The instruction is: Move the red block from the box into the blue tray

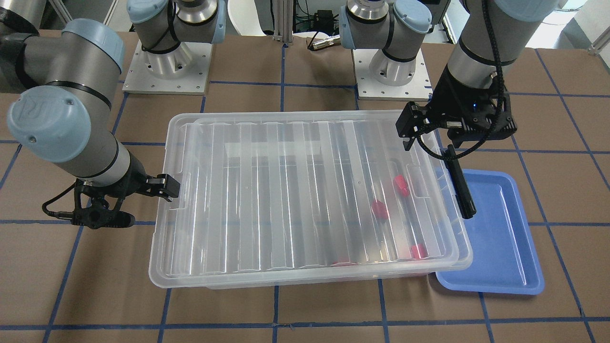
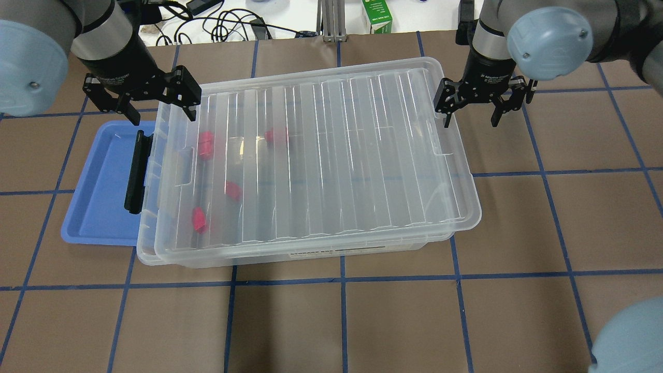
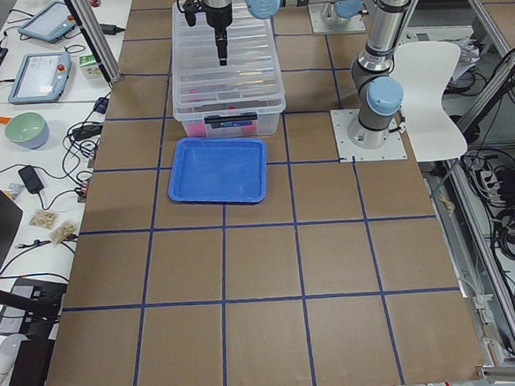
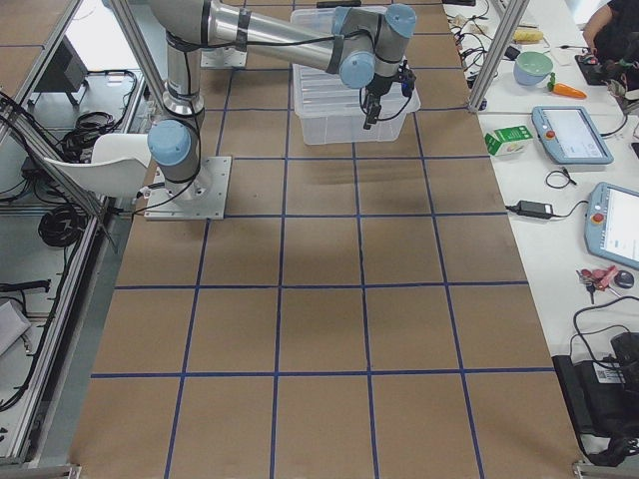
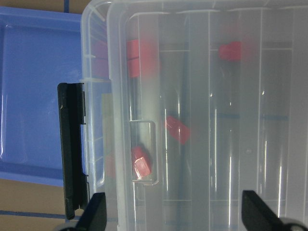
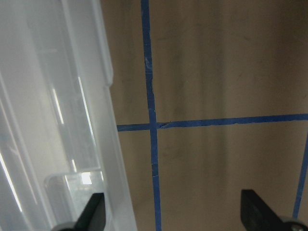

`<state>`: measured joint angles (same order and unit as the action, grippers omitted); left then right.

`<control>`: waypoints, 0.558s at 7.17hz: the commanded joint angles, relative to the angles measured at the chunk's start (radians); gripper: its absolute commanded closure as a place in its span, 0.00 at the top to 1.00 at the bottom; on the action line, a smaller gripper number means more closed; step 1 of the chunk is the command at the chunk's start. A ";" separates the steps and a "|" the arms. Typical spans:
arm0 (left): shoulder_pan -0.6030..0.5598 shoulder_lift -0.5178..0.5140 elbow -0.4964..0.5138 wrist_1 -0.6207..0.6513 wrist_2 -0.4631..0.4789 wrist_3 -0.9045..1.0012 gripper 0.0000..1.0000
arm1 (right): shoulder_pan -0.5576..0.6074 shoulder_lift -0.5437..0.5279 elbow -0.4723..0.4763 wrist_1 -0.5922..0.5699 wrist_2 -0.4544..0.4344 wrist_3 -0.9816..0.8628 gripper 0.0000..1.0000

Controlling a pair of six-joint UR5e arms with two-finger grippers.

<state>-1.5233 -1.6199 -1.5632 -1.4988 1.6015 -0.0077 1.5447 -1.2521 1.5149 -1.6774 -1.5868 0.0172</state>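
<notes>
The clear box (image 2: 321, 166) lies mid-table with its ribbed lid on, slightly askew. Several red blocks (image 2: 205, 145) show through the lid near its left end, also in the left wrist view (image 5: 177, 130). The blue tray (image 2: 98, 186) sits against that end, partly under the box's black latch bar (image 2: 137, 171). My left gripper (image 2: 161, 111) is open and empty above the box's far left corner, one finger over the latch side and one over the lid. My right gripper (image 2: 470, 119) is open and empty at the far right corner, straddling the lid's rim.
The brown table has blue tape grid lines. Both arm bases (image 1: 167, 62) stand on the robot's side of the box. A green carton (image 2: 377, 15) and cables lie beyond the far edge. Tablets and a bowl (image 3: 25, 130) sit on a side bench.
</notes>
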 commanded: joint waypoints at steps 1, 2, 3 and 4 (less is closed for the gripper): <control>0.000 0.000 0.000 0.000 0.000 0.000 1.00 | -0.003 0.005 -0.001 -0.007 0.001 -0.055 1.00; 0.000 0.000 0.000 0.000 0.000 0.000 1.00 | -0.011 0.005 -0.002 -0.013 -0.002 -0.060 1.00; 0.000 0.000 0.000 0.000 0.000 0.000 1.00 | -0.038 0.003 -0.001 -0.008 -0.010 -0.083 1.00; 0.000 0.000 0.000 0.000 0.000 0.000 1.00 | -0.069 0.003 -0.001 -0.010 -0.012 -0.130 1.00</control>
<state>-1.5232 -1.6199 -1.5631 -1.4987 1.6015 -0.0077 1.5093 -1.2482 1.5138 -1.6868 -1.5945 -0.0670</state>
